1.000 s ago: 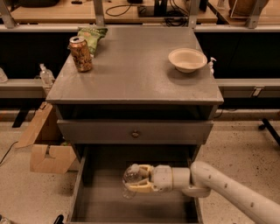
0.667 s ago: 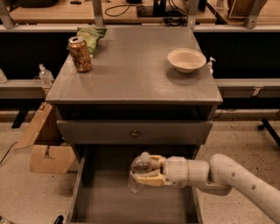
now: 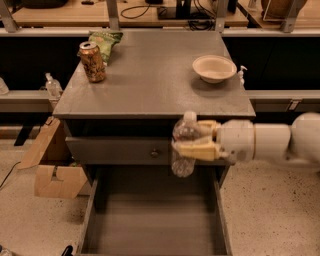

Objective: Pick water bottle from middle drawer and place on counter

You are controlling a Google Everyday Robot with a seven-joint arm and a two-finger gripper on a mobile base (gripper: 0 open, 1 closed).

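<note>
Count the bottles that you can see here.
3: the water bottle in the gripper, in front of the counter, above the open drawer; a pump bottle left of the counter; another right of the bowl. One more may be cut off far left.

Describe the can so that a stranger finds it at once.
Find the grey cabinet, where the gripper holds a bottle at the front edge. On its counter, go to the far left corner. The can stands there: brown, upright, beside a green bag.

Speckled pale floor surrounds the grey cabinet — a cardboard box sits at its left. Behind runs a light wooden workbench with cables — the gripper hangs before the cabinet's front.
</note>
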